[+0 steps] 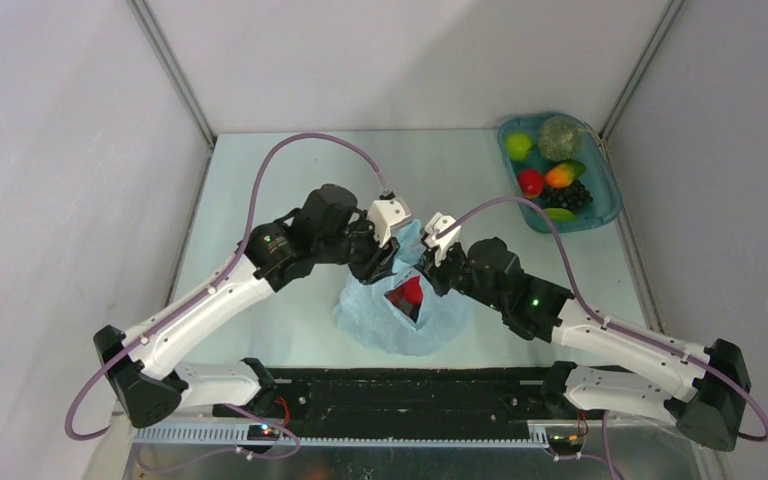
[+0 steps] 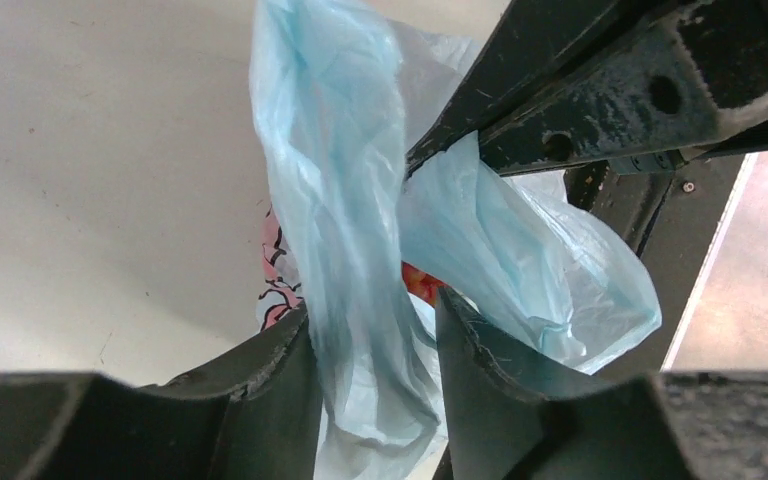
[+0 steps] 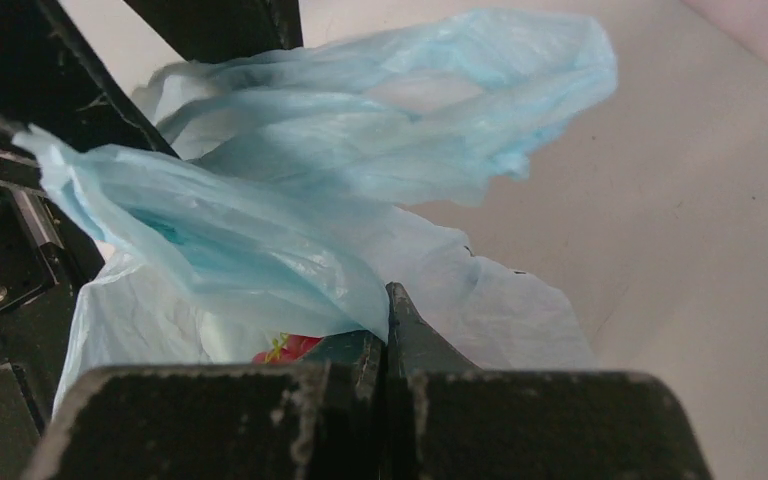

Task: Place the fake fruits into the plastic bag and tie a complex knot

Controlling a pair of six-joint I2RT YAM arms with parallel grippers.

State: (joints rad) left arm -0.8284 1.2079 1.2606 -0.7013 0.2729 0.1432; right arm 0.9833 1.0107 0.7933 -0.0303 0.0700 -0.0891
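Note:
The light-blue plastic bag [image 1: 400, 325] sits at the table's centre with its mouth open, and a red fruit [image 1: 412, 291] shows inside. My left gripper [image 1: 387, 257] is at the bag's top left. In the left wrist view its jaws [image 2: 372, 305] stand apart, with a handle strip [image 2: 345, 200] running loosely between them. My right gripper [image 1: 433, 264] is at the bag's top right. In the right wrist view it [image 3: 385, 312] is shut on a fold of bag film [image 3: 260, 250]. The red fruit [image 3: 282, 347] shows below it. No knot is visible.
A teal oval tray [image 1: 606, 203] at the back right holds a lime-green fruit [image 1: 518, 146], a red one [image 1: 531, 182], an orange-yellow one [image 1: 565, 174], a dark grape bunch [image 1: 568, 197] and a round greenish fruit [image 1: 560, 137]. Enclosure walls flank the table.

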